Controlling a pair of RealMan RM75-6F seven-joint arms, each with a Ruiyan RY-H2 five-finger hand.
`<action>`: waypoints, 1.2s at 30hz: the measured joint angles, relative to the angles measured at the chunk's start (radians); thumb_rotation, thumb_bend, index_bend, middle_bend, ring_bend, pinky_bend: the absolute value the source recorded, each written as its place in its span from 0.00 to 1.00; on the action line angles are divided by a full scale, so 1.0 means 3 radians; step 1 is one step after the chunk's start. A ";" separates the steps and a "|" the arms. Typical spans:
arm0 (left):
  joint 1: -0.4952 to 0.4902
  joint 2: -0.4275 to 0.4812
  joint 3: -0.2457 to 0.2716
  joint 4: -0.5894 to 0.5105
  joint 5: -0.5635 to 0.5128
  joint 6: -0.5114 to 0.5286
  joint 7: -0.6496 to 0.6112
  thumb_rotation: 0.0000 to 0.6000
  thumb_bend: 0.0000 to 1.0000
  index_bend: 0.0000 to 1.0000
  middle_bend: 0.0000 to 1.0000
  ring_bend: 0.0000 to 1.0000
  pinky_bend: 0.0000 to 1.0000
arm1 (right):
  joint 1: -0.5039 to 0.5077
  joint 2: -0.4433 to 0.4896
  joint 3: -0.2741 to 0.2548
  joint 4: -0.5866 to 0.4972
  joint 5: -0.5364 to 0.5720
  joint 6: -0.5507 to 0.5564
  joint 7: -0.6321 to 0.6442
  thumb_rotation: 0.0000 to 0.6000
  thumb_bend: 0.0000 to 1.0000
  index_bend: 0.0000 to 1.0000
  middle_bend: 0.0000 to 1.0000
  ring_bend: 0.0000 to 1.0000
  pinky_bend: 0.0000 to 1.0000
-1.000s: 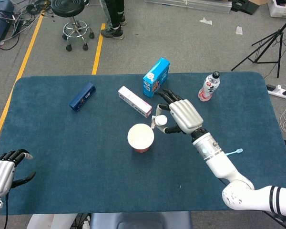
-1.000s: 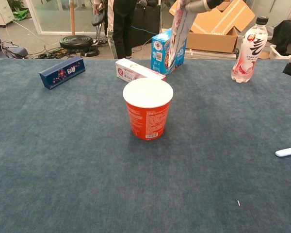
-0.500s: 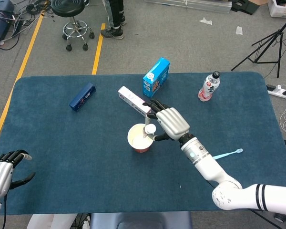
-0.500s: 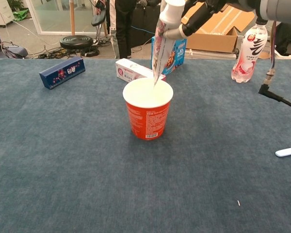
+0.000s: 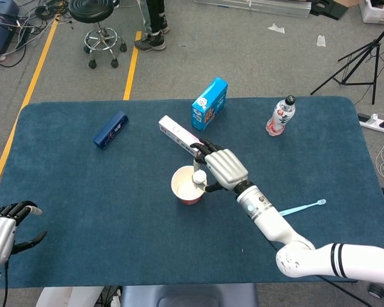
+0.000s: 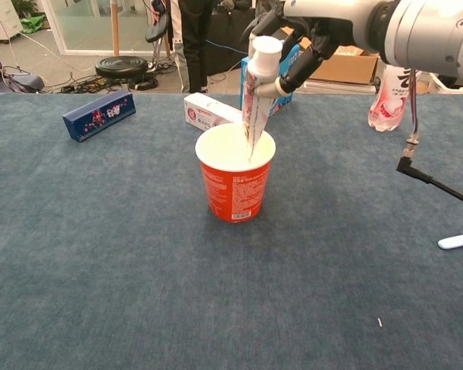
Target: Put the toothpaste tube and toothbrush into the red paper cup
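Observation:
The red paper cup [image 6: 234,181] [image 5: 188,187] stands mid-table, its white inside showing. My right hand [image 5: 221,169] [image 6: 297,38] hovers over its far right rim and holds the toothpaste tube [image 6: 257,96] [image 5: 199,177] cap up. The tube's flat lower end dips inside the cup's mouth. The light blue toothbrush [image 5: 301,207] lies on the mat to the right of the cup; its white handle end [image 6: 458,240] shows at the chest view's right edge. My left hand [image 5: 5,224] hovers over the table's near left corner, holding nothing, fingers curled.
Behind the cup lie a white and pink box [image 5: 180,135], an upright light blue carton [image 5: 209,103] and a dark blue box [image 5: 111,129]. A drink bottle [image 5: 280,116] stands at the back right. A black cable [image 6: 436,183] hangs from my right arm.
My right hand moved left and down with the tube, from beside the cup to over it. The tube's lower end now sits inside the cup's mouth. The left hand stayed put.

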 measured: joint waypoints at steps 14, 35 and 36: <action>0.0022 0.0024 0.0018 -0.0023 0.0052 0.0043 -0.0002 1.00 0.15 0.44 0.37 0.37 0.42 | 0.0250 -0.0227 -0.0110 0.0186 0.0559 0.0017 -0.0497 1.00 0.22 0.69 0.16 0.00 0.23; 0.0051 0.0071 -0.0012 -0.0028 0.0055 0.0125 -0.0110 1.00 0.15 0.44 0.37 0.37 0.42 | 0.0646 -0.0717 -0.0174 0.0603 0.1155 0.0122 -0.1026 1.00 0.22 0.69 0.16 0.00 0.23; 0.0054 0.0075 -0.0013 -0.0029 0.0056 0.0131 -0.0118 1.00 0.15 0.44 0.37 0.37 0.42 | 0.0657 -0.0739 -0.0175 0.0629 0.1161 0.0119 -0.1033 1.00 0.22 0.69 0.16 0.00 0.23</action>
